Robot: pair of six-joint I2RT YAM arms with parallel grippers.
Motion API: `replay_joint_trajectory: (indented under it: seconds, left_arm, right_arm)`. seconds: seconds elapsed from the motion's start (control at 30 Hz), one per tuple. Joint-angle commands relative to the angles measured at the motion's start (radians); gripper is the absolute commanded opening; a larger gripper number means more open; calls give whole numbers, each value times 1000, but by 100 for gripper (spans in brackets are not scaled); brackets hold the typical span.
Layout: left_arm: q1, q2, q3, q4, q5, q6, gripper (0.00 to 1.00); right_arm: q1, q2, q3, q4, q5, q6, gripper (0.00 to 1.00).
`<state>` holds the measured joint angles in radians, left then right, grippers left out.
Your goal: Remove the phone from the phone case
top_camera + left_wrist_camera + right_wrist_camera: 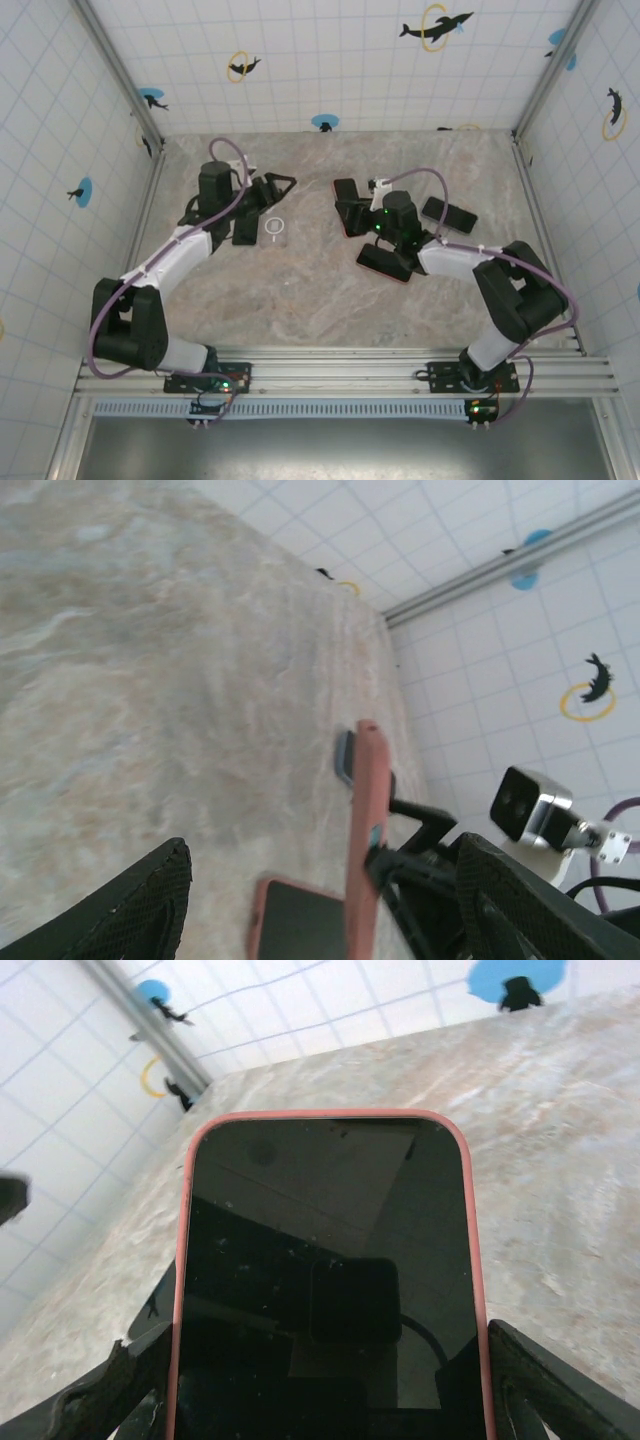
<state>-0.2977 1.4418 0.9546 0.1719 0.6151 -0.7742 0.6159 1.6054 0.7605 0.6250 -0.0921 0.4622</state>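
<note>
so the phone [330, 1260] sits fully inside the pink case [183, 1260], right gripper [330, 1400] clamped on the case's edges, left gripper [274, 190] hanging with jaws apart

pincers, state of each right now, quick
Left pincer: open, holding nothing.
Right pincer: closed on the phone in its pink case.

Table surface [330, 290]: beige marble pattern, matte; enclosure walls [330, 60]: white, gridded like tile, on three sides; wall decals [425, 30] (dark dolphins through yellow rings, plus blue discs) scattered; corner posts [118, 72]: bare aluminium; slotted rail [340, 365] along the near edge; lighting even.
</note>
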Motion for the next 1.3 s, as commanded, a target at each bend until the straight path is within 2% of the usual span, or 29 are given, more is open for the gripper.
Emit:
replay_joint_trajectory:
  seconds: [0.0, 0.17, 0.5, 0.7, 0.8, 0.87, 1.03, 1.27]
  left_arm:
    - [-48, 58, 75, 29, -25, -32, 71]
    - [-104, 121, 120, 23, -21, -33, 68]
    - [-187, 202, 190, 1, 7, -15, 50]
    - [-195, 220, 194, -3, 21, -18, 32]
    - [-196, 219, 197, -1, 23, -23, 17]
    - [-196, 216, 197, 1, 23, -25, 10]
    - [-196, 204, 185, 27, 26, -49, 3]
    - [-195, 182, 172, 92, 17, -97, 2]
  right_arm:
    - [13, -65, -29, 131, -61, -68, 62]
    - [22, -88, -48, 160, -82, -81, 62]
    - [22, -98, -56, 184, -111, -78, 62]
    - [21, -96, -53, 194, -132, -75, 61]
    - [19, -94, -55, 194, -141, -69, 62]
    - [17, -93, -55, 196, -143, -68, 62]
    - [12, -91, -60, 208, -151, -60, 65]
    - [1, -104, -85, 222, -139, -48, 75]
